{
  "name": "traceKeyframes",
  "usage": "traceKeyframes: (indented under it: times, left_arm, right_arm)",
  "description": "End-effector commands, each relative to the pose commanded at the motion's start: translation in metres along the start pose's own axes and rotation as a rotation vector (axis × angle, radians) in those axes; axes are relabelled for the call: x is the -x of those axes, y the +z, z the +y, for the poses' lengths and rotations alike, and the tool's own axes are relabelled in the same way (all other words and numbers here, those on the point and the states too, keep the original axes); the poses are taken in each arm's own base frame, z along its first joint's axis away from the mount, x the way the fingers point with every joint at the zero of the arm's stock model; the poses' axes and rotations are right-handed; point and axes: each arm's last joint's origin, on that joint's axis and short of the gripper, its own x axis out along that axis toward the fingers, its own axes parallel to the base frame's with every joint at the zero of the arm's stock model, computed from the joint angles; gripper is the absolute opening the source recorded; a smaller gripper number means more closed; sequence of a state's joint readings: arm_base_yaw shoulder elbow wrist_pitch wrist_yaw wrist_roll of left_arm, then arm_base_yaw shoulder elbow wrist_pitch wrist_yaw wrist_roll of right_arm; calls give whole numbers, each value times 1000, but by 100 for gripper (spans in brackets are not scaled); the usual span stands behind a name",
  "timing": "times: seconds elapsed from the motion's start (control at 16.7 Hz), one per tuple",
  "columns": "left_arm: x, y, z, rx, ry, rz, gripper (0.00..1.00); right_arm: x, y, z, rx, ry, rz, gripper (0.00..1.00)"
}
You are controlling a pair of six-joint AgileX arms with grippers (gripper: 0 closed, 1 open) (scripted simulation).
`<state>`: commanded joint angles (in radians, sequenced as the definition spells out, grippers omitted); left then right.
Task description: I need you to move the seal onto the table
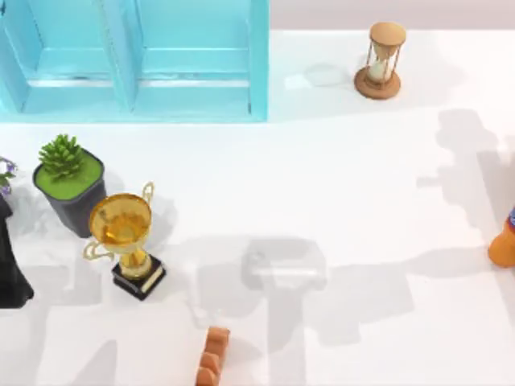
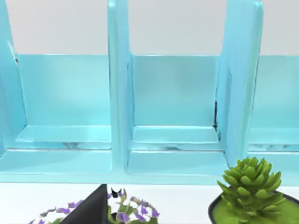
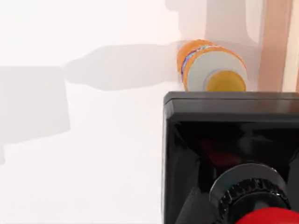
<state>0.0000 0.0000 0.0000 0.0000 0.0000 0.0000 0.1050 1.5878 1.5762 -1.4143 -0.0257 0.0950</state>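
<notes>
The seal (image 3: 224,144) hangs close under the right wrist camera, its black square base pointing down at the white table (image 3: 93,154) and its red knob (image 3: 273,217) nearest the lens. My right gripper (image 3: 202,210) is shut on the seal at the knob end, well above the table surface and beside an orange bottle (image 3: 212,67). My left gripper (image 1: 11,265) is parked at the far left edge of the table (image 1: 346,185), facing the cabinet; it shows in the left wrist view as a dark tip (image 2: 91,210).
A light blue cabinet (image 1: 137,60) fills the back left. A potted succulent (image 1: 68,181), a gold trophy (image 1: 127,237) and purple flowers (image 2: 126,212) stand at the left. An hourglass (image 1: 382,60) is at the back right, the orange bottle (image 1: 503,241) at the right edge, and a brown segmented object (image 1: 212,358) at the front.
</notes>
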Motion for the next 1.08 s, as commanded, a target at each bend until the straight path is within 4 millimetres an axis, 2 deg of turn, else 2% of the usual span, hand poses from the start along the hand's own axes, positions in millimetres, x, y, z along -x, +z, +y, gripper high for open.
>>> traceKeyframes:
  times: [0.18,0.36,0.48,0.6,0.72,0.84,1.08]
  left_arm:
    - [0,0,0,0,0,0,100]
    - [0,0,0,0,0,0,100]
    - [0,0,0,0,0,0,100]
    - [0,0,0,0,0,0,100]
    - [0,0,0,0,0,0,100]
    - [0,0,0,0,0,0,100]
    - [0,0,0,0,0,0,100]
  right_arm:
    - [-14,27,60,58,66,-87,0]
    - [-50,46,119,69,96,-63,0]
    - [-81,52,147,52,77,-8,0]
    - [-110,54,162,22,32,58,0]
    - [-130,54,167,-9,-13,111,0]
    - [-138,55,167,-28,-39,136,0]
    - [-139,55,165,-34,-40,140,0]
